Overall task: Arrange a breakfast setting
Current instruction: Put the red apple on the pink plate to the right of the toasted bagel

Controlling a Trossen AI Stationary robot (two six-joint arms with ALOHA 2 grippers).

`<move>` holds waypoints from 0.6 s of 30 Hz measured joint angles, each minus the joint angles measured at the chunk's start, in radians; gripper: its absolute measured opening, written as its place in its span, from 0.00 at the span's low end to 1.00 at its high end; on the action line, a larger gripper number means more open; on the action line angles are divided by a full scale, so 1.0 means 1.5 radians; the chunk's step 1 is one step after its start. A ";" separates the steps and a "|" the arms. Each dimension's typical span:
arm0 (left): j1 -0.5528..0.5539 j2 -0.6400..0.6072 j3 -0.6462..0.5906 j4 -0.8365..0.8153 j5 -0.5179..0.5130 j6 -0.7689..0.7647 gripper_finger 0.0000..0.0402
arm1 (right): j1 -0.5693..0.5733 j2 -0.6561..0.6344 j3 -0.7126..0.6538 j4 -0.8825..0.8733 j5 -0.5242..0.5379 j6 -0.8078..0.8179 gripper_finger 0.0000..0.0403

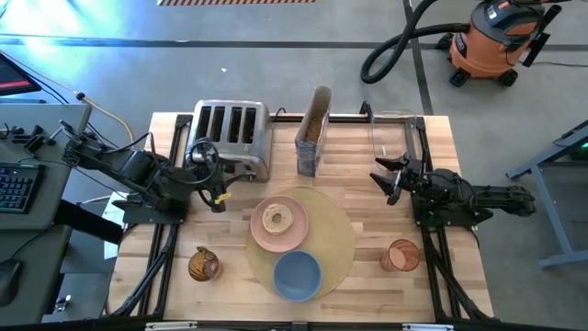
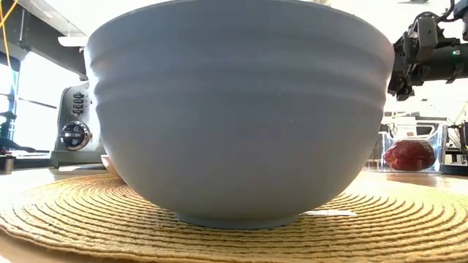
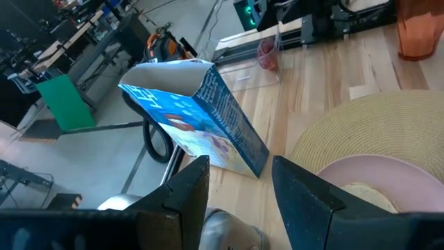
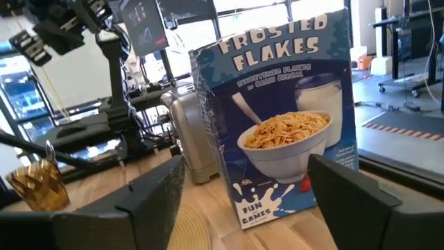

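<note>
1. The blue cardboard cereal box reads "FROSTED FLAKES" in white; smaller lines below it are too fine to read, and a "FUN GAMES" splash sits at its lower corner. It pictures a white bowl of golden flakes with a spoon.
2. The box stands upright on the wooden table, at about one o'clock from the round tan woven placemat, just beside the steel four-slot toaster.
3. The right gripper hovers at three o'clock of the box, its jaws spread wide and empty — the box is in front of them, apart from both.
4. The left gripper hangs at the toaster's front, jaws parted with nothing between them; the pink plate lies just beyond its tips.
5. A tan bagel lies on the pink plate, at the mat's ten o'clock side.
6. The smaller blue ribbed bowl sits at the mat's six o'clock edge.
7. A red fruit — possibly an apple — rests in a clear plastic container at the table's far right corner.
</note>
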 joint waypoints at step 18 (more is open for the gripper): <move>0.000 -0.001 0.000 0.000 0.000 -0.001 0.37 | 0.000 0.000 0.000 0.056 0.029 0.128 0.74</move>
